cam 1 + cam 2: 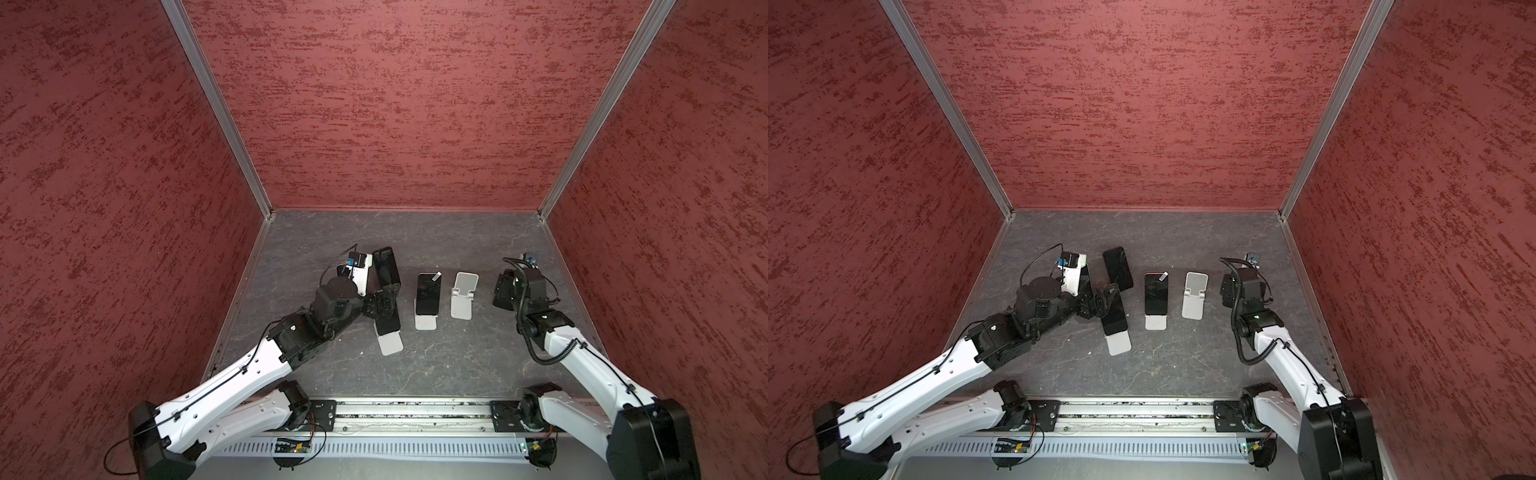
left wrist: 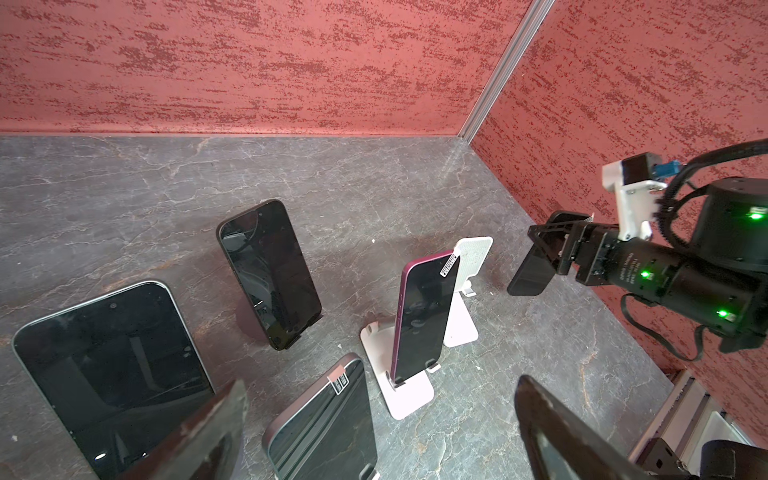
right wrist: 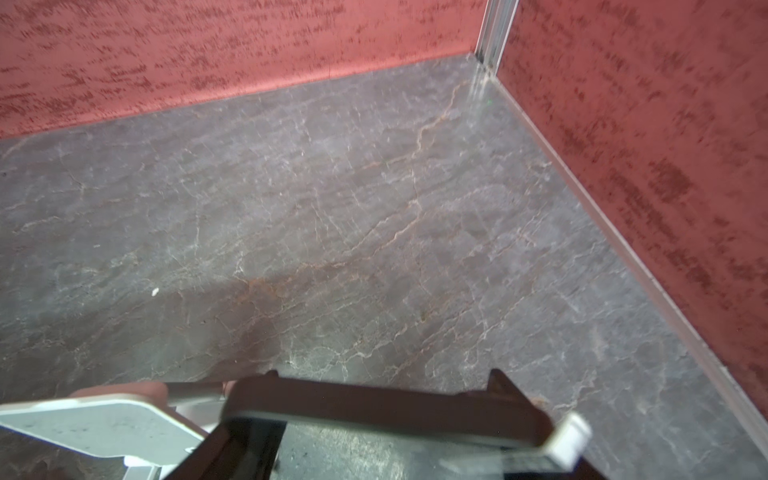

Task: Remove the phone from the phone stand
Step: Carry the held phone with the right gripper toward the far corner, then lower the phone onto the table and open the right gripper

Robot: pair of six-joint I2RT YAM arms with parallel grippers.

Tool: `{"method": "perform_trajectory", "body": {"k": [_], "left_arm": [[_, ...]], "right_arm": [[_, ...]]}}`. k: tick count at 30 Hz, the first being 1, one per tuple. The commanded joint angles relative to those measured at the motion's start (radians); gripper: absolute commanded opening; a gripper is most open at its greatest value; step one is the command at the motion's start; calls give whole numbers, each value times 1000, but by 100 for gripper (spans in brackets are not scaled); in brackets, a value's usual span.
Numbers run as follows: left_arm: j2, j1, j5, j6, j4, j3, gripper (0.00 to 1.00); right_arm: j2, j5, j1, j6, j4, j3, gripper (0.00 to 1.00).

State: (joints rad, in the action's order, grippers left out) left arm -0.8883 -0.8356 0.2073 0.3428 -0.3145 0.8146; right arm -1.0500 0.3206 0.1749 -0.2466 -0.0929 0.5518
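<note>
We see the right gripper [image 2: 549,249] clamped on a slim black phone [image 2: 530,272] beside a white angled stand [image 1: 461,309]. The left gripper [image 1: 1102,303] gapes wide, empty.

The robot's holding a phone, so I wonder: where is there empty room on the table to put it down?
Bare table runs along the back wall, behind the three stands, and again between those stands and the metal rail in front. Crowded: around the left pincer, where phones and stands sit close together.
</note>
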Motion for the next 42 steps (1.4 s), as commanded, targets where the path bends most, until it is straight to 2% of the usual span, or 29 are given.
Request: {"method": "perform_trajectory", "body": {"k": [1, 15, 28, 42], "left_arm": [[17, -7, 7, -11, 9, -5, 100], [24, -8, 18, -23, -6, -2, 100], [67, -14, 44, -17, -31, -15, 100], [117, -34, 98, -2, -67, -34, 100]], "right_arm": [[-16, -58, -21, -14, 125, 4, 54], [-177, -125, -53, 14, 207, 34, 55], [-320, -168, -71, 63, 211, 136, 57], [-565, -269, -106, 105, 77, 349, 57]]}}
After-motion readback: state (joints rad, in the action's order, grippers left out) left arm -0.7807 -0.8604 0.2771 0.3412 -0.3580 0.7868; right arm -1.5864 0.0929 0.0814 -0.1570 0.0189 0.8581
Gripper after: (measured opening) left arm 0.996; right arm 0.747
